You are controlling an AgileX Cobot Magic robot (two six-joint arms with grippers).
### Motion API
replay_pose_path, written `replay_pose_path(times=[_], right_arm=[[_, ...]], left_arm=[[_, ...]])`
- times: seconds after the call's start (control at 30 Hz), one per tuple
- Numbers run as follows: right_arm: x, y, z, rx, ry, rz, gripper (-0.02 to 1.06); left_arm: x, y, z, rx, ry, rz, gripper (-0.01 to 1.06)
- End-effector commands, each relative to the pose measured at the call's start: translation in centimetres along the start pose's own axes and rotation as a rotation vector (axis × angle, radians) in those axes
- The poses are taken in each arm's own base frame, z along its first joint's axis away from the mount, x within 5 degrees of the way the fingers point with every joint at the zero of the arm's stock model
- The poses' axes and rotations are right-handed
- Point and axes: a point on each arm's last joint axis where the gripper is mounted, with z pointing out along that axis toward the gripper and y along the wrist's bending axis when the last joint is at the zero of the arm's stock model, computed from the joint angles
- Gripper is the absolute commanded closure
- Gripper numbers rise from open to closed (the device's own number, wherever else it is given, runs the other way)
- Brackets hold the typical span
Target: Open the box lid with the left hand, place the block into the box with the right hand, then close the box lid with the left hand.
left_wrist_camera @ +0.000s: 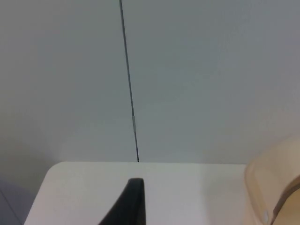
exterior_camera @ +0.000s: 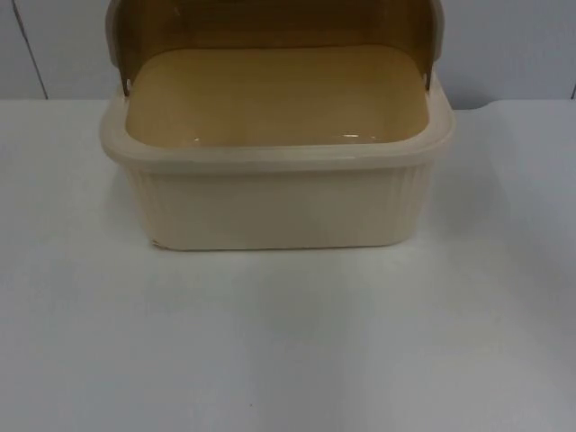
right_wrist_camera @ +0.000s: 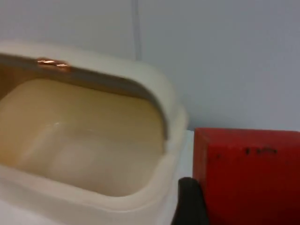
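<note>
Cream box (exterior_camera: 274, 202) (lid (exterior_camera: 270, 22) raised) holds nothing; right gripper (right_wrist_camera: 197, 206) grips red block (right_wrist_camera: 248, 173).

I see the smooth white worktop (exterior_camera: 288, 342) filling my top view from about 3 o'clock round through 6 to 9 o'clock, with soft shadows on it. Behind it, toward 12 o'clock, stands the pale grey partition wall (exterior_camera: 504, 45), meeting the worktop's far edge. A thin dark vertical seam (exterior_camera: 30, 49) runs down the wall near 10 o'clock. From the left wrist camera I see the same kind of seam (left_wrist_camera: 129, 79) ending at the worktop's far edge (left_wrist_camera: 140, 163), and a rounded worktop corner (left_wrist_camera: 51, 171).
</note>
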Motion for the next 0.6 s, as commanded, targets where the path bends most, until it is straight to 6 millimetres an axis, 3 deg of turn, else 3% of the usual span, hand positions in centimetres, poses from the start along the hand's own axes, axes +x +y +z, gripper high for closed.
replay_pose_path(times=[0.0, 0.07, 0.13, 0.17, 0.27, 0.3, 0.43, 0.47, 0.57], right_arm=[[-0.5, 0.9, 0.8, -0.049, -0.015, -0.041, 1.05], [-0.5, 2.7, 2.8, -0.118, 0.025, -0.076, 1.05], [-0.5, 3.1, 3.4, -0.127, 0.041, -0.084, 1.05], [-0.3, 4.0, 4.8, -0.150, 0.063, -0.096, 1.05], [0.1, 4.9, 8.2, -0.169, 0.076, -0.099, 1.05], [0.1, 4.9, 8.2, -0.169, 0.076, -0.099, 1.05], [1.3, 5.9, 12.6, -0.182, 0.121, -0.115, 1.05], [1.3, 5.9, 12.6, -0.182, 0.121, -0.115, 1.05], [2.2, 6.7, 15.5, -0.201, 0.115, -0.116, 1.05]], left_arm=[[-0.2, -0.1, -0.2, 0.005, -0.018, -0.002, 0.00], [-0.2, -0.1, -0.2, 0.005, -0.018, -0.002, 0.00], [-0.2, -0.1, -0.1, 0.005, -0.015, -0.002, 0.00], [-0.2, -0.1, -0.1, 0.005, -0.015, -0.002, 0.00], [-0.1, -0.1, -0.1, 0.005, -0.014, -0.002, 0.00], [-0.1, -0.1, -0.1, 0.005, -0.014, -0.002, 0.00], [-0.1, -0.1, -0.1, 0.005, -0.009, -0.002, 0.00], [-0.1, -0.1, -0.1, 0.005, -0.009, -0.002, 0.00], [-0.1, -0.1, -0.1, 0.005, -0.009, -0.002, 0.00]])
